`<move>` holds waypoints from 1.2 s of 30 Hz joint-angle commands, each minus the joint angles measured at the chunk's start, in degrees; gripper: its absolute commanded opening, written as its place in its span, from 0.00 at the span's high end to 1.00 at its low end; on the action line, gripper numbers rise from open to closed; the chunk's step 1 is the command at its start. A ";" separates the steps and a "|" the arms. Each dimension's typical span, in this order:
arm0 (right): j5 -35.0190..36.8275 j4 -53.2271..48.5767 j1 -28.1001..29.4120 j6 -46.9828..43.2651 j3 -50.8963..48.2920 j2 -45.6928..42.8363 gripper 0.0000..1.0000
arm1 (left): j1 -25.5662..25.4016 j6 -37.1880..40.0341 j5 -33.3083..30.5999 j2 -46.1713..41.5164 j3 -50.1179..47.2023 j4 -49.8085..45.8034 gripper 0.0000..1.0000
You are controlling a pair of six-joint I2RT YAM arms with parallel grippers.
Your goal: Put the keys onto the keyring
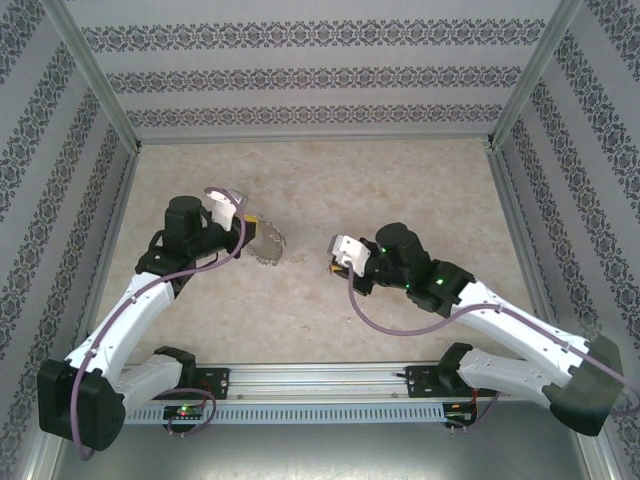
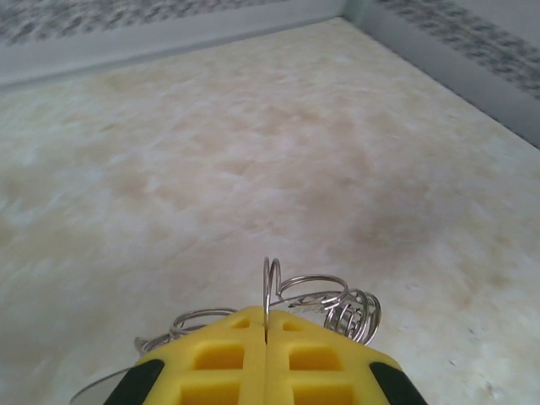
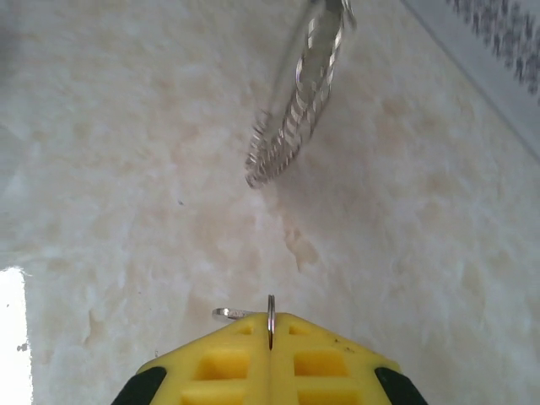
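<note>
While both arms reach toward the middle of the table in the top view, the left gripper meets the keyring, a silvery toothed arc left of centre. The right gripper points at it from the right, a stretch of bare table between them; at this size its fingertips are too small to read. Patterned walls close the table in on three sides.

From the left wrist, the left gripper has its yellow fingers pressed together, pinching a thin upright loop of the keyring. More wire coils of the ring curl out just past the fingertips, to the right and left, above the marbled surface.

From the right wrist, the right gripper is likewise closed tight, nipping a thin silvery key seen edge-on, with a small metal tip jutting out to the left. Ahead of it and well apart, the keyring slants down with its fringe of small coils, casting a faint shadow on the table.
</note>
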 commanded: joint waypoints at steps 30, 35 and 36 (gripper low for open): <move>-14.33 -4.49 -5.66 -2.34 8.87 5.11 1.00 | -28.43 13.89 -9.55 6.63 1.61 16.45 1.00; -12.84 -1.61 -5.92 -1.06 7.81 4.50 1.00 | -28.98 13.69 -11.81 7.22 1.78 16.76 1.00; -12.38 -0.89 -6.03 -0.82 7.45 4.22 1.00 | -29.07 13.23 -12.11 7.35 1.87 16.84 1.00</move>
